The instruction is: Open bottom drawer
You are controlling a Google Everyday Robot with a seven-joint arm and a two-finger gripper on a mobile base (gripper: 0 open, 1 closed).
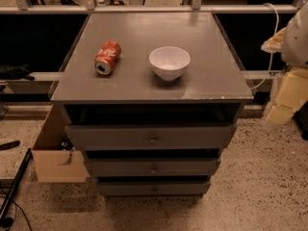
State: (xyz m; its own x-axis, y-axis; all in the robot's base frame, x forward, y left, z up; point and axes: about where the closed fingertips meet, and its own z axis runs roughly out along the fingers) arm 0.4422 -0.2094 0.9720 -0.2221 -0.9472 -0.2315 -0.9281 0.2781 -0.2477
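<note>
The grey cabinet [120, 88] stands in the middle of the view with three drawers stacked in its front. The bottom drawer [125, 188] is the lowest, a narrow grey front with a small round knob [154, 190], and it sits nearly flush under the middle drawer [120, 167]. The top drawer [110, 137] juts forward a little. My gripper [284, 100] hangs at the right edge of the view, beside the cabinet's right side, higher than the top drawer and well away from the bottom drawer's knob.
A red soda can [107, 57] lies on its side on the cabinet top, with a white bowl [169, 62] to its right. An open cardboard box [54, 153] stands on the speckled floor against the cabinet's left side. A railing [144, 7] runs behind.
</note>
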